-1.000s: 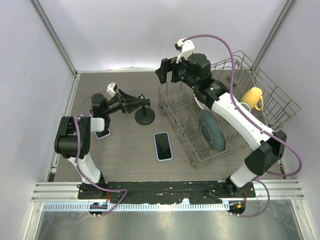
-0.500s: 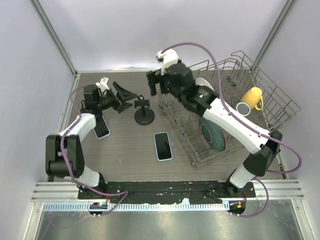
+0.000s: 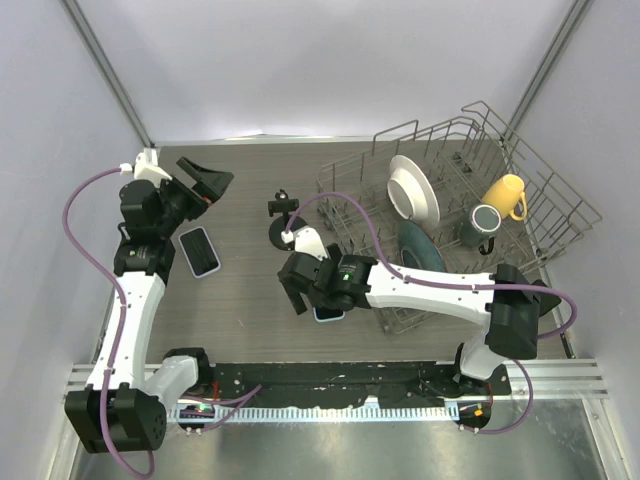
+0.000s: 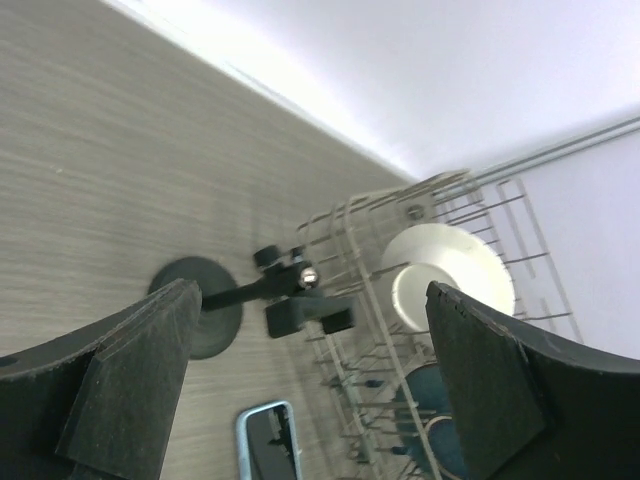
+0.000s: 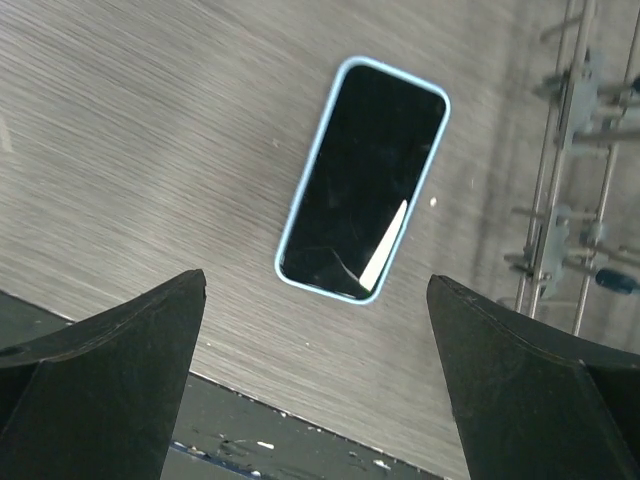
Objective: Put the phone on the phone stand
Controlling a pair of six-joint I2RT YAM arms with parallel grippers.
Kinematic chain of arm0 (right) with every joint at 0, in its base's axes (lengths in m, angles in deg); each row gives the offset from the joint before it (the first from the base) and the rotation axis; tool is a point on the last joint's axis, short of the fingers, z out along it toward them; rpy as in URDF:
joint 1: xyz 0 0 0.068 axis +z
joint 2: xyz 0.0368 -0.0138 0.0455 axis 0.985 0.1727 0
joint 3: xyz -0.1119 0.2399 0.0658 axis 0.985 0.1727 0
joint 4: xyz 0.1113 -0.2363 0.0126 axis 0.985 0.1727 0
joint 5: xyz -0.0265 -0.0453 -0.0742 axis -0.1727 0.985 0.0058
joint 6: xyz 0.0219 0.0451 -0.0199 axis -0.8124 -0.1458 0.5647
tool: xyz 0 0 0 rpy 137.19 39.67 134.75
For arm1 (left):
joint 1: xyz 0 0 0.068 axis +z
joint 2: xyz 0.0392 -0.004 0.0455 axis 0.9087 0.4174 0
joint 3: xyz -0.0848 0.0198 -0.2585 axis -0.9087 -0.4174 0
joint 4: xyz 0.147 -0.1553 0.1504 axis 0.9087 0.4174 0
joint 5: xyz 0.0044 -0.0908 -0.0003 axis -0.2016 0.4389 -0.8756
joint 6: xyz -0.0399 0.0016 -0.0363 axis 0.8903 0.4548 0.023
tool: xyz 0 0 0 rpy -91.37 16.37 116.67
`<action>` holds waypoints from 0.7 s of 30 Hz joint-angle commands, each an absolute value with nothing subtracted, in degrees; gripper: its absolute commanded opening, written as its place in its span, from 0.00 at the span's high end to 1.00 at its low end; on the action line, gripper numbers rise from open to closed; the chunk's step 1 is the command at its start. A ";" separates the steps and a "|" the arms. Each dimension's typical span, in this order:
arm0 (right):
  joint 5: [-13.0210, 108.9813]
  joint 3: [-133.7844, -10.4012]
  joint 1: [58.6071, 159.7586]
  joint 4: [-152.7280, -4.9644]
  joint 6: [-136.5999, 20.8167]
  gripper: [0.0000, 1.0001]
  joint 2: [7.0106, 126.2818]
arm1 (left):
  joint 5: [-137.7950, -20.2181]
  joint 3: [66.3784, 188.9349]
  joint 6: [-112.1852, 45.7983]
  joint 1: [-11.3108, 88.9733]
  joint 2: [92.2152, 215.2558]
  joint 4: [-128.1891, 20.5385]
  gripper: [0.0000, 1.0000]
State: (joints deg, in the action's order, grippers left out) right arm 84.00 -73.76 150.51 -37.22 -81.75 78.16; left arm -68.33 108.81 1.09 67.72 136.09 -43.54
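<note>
The right gripper (image 5: 315, 280), jaws spread wide, hovers over the near end of the phone (image 5: 362, 180), which lies flat and screen-up on the table (image 5: 150, 120), just left of the rack (image 3: 545, 190). The stand (image 4: 215, 300) is upright just beyond. The left gripper (image 3: 205, 178), equally wide apart, hangs far left, beyond a second phone (image 3: 198, 250).

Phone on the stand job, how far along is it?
Done: nothing yet; the phone lies flat on the table, and the phone stand is empty. In hand: the right gripper hovers open over the phone, not gripping. To do: grasp, lift, set it on the stand. The left gripper is open, holding nothing.
</note>
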 commanded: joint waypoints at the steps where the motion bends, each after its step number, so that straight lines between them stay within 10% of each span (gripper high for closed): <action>1: 85.94 -71.96 150.28 -35.58 -92.38 0.02 78.55 | -65.75 112.08 6.12 67.70 136.68 -49.61 0.00; 21: 80.41 -75.47 143.43 -34.27 -101.79 0.02 91.82 | -56.86 103.65 7.61 69.72 140.12 -58.93 0.00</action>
